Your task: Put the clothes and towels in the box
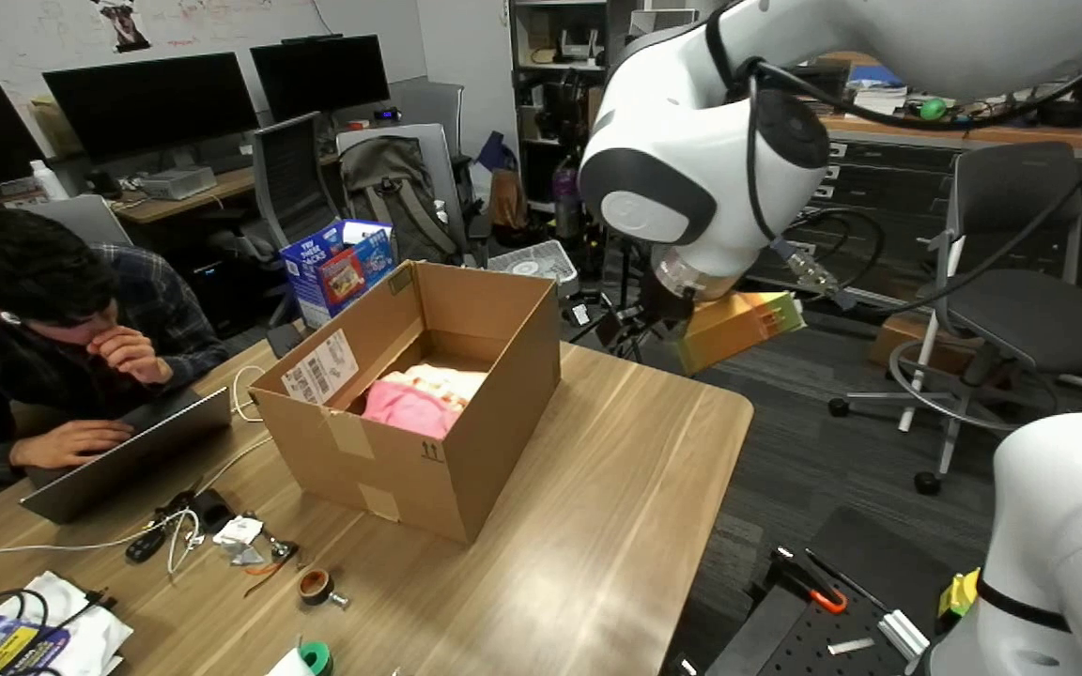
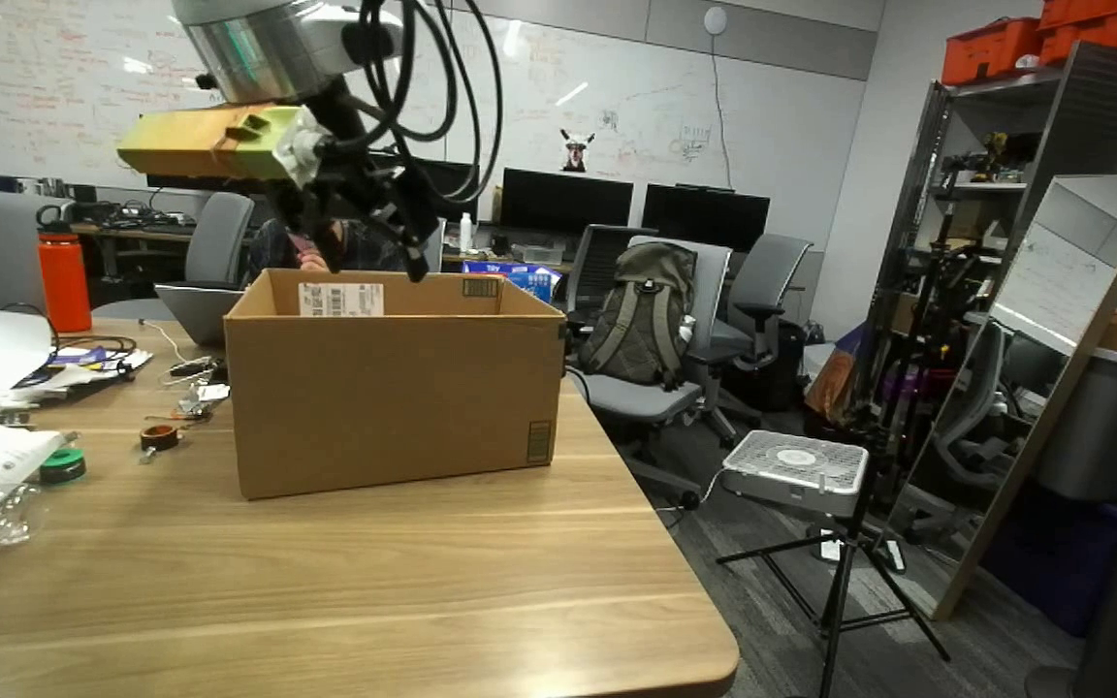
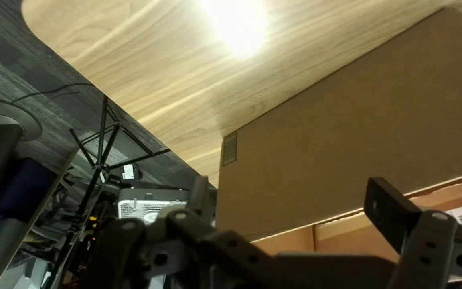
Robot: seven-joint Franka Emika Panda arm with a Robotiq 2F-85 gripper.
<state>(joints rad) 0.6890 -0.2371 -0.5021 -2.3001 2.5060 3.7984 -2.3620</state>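
Note:
A brown cardboard box (image 1: 363, 460) stands open at the top on the wooden table; it also shows in an exterior view (image 2: 394, 397) and in the wrist view (image 3: 315, 144). Inside lie a pink cloth (image 1: 405, 408) and a pale patterned cloth (image 1: 447, 380), seen only in an exterior view; the box wall hides them elsewhere. My gripper (image 2: 374, 260) is to the right of the box in that exterior view. In the wrist view my gripper (image 3: 291, 200) has its fingers wide apart with nothing between them. No cloth shows on the visible table.
A yellow-orange block (image 2: 214, 143) is fixed to the wrist. A person with a laptop (image 1: 132, 455) sits beside the box. A tape roll (image 1: 316, 587), cables and papers lie on the table (image 2: 374, 591). A tripod (image 2: 840, 572) stands beyond the table edge.

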